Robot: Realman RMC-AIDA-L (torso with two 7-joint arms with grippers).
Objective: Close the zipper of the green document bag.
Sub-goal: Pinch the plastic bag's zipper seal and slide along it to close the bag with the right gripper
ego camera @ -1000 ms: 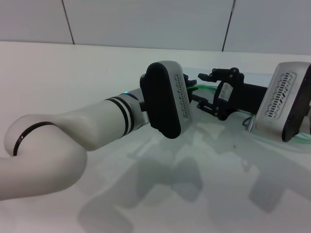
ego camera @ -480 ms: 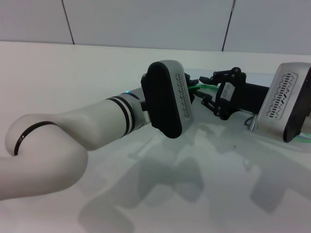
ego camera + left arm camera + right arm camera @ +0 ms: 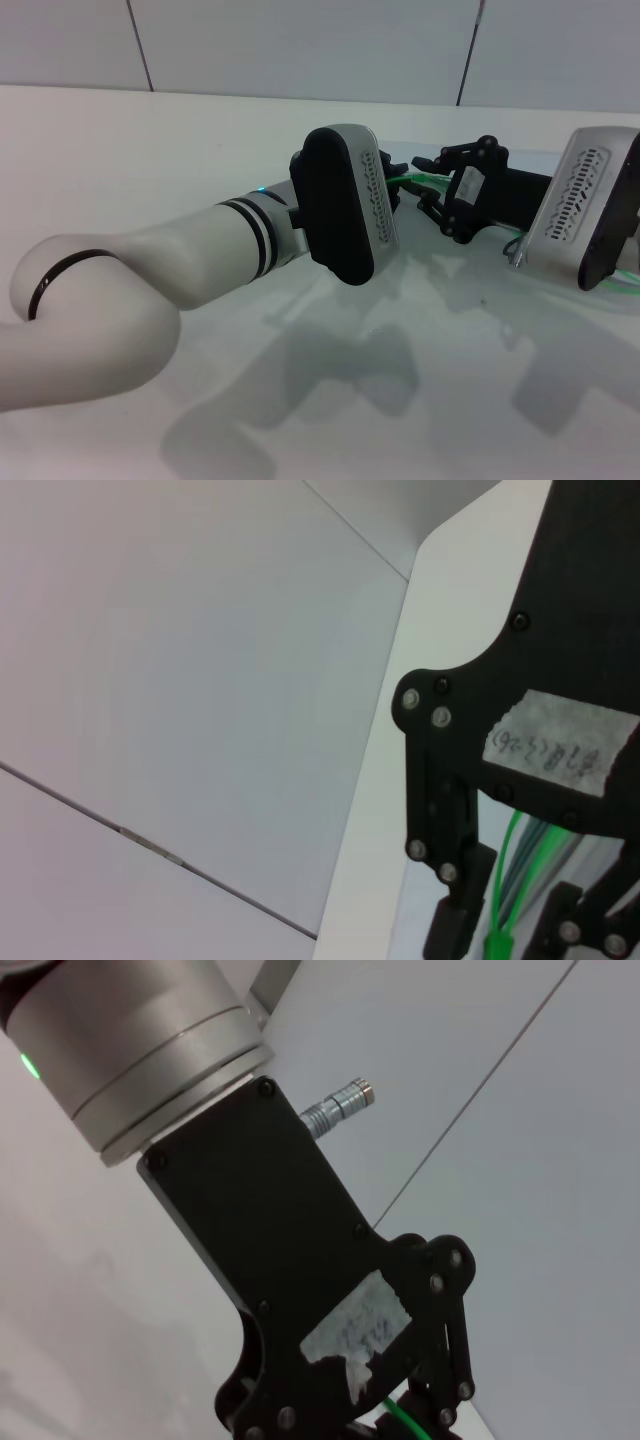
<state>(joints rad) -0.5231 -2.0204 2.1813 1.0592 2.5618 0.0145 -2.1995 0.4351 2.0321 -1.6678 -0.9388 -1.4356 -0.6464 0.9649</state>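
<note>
The green document bag (image 3: pixel 530 160) lies flat at the far right of the white table, mostly hidden by both arms. A short stretch of its bright green zipper (image 3: pixel 428 178) shows between the two grippers. My right gripper (image 3: pixel 420 182) reaches in from the right. In the left wrist view its fingers (image 3: pixel 450 932) stand apart on either side of the zipper strip (image 3: pixel 510 870) and the small slider tab (image 3: pixel 497 946). My left gripper (image 3: pixel 393 185) is right beside it, behind its wrist housing (image 3: pixel 345 200). The right wrist view shows the left gripper's black body (image 3: pixel 300 1290) with a bit of green under it.
The white table (image 3: pixel 150 150) stretches to a grey panelled wall (image 3: pixel 300 40). The right wrist housing (image 3: pixel 590 210) hangs over the bag's right part, where another green edge (image 3: pixel 625 285) shows. The left forearm (image 3: pixel 150 280) crosses the near left of the table.
The right gripper's fingers have drawn closer together around the green strip and shifted slightly right. The left arm has barely moved.
</note>
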